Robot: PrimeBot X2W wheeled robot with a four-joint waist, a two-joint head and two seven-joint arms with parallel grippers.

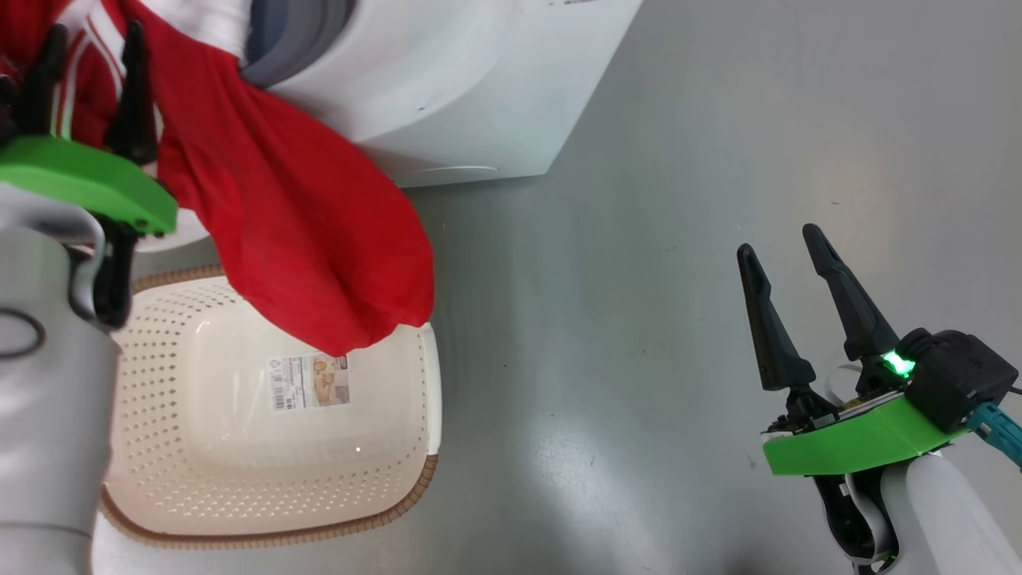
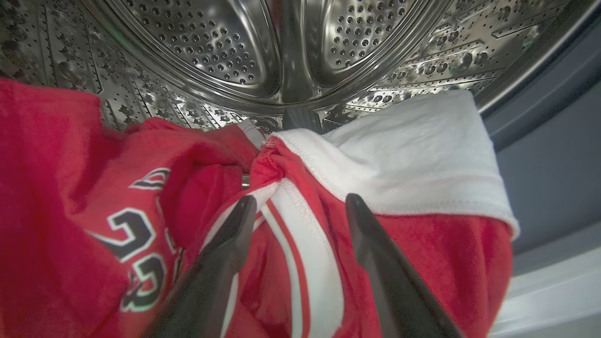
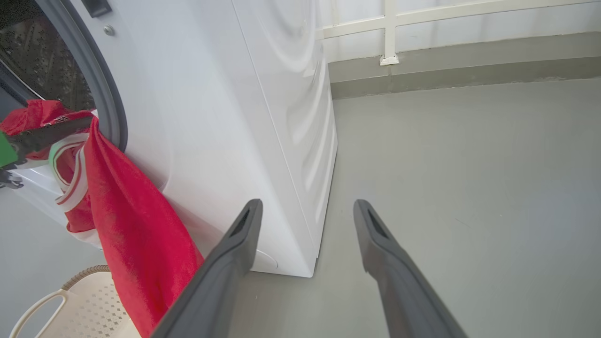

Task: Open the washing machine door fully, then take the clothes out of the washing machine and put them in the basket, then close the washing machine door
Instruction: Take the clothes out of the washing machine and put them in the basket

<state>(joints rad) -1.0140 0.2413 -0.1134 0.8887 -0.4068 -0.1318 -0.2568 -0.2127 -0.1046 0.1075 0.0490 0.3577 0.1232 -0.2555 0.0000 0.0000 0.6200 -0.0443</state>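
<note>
1. Left gripper (image 2: 300,199) sits at the drum mouth with its fingers spread wide. A striped fold of the clothes (image 1: 303,231) lies between them, not pinched.
2. Right gripper (image 1: 778,241) is spread too, holds nothing, and hangs over the grey floor (image 1: 639,319) to the right of the washing machine (image 3: 211,117).
3. Steel drum (image 2: 225,47) holds bunched red clothes with white trim and number lettering.
4. One red piece spills out over the gasket (image 3: 108,94) and hangs down the white front, its tail over the basket (image 1: 160,335).
5. Basket stands on the floor just before the machine, with a paper label (image 1: 310,382) on its bottom. Can't tell whether the tail touches the rim.
</note>
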